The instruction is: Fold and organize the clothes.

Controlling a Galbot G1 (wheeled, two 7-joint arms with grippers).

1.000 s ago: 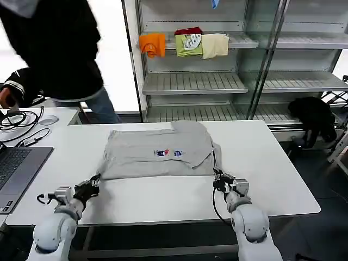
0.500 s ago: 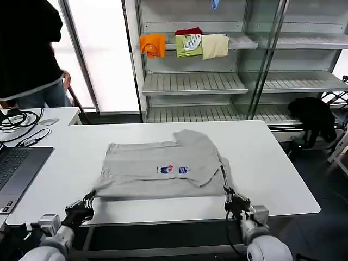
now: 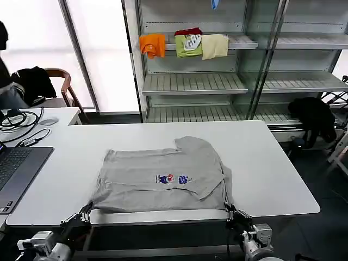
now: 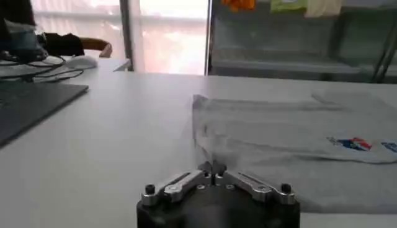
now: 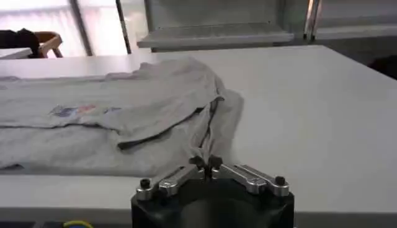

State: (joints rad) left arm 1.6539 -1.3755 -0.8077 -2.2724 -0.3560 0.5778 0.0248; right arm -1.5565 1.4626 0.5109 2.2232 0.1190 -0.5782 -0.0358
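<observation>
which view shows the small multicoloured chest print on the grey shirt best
The head view: the small multicoloured chest print faces the camera on the light grey short-sleeved shirt. Both wrist views catch it only at a shallow slant, far off to one side.

Bare desk [image 3: 272, 163] lies right of the shirt [image 3: 163, 176]; a laptop [image 3: 16, 168] and cables [image 3: 19, 122] crowd the left.

A shirt [image 3: 163, 181] lies in the lower middle of the frame on the table [image 3: 272, 163], its near hem at the table's front edge. The left end effector [image 3: 81, 217] sits at the shirt's lower left corner, the right end effector [image 3: 232, 212] at its lower right corner. A laptop [image 3: 16, 171] lies at the left edge of the frame. Shelves [image 3: 190, 81] stand behind the table, with folded garments [image 3: 185, 43] on the upper shelf.
</observation>
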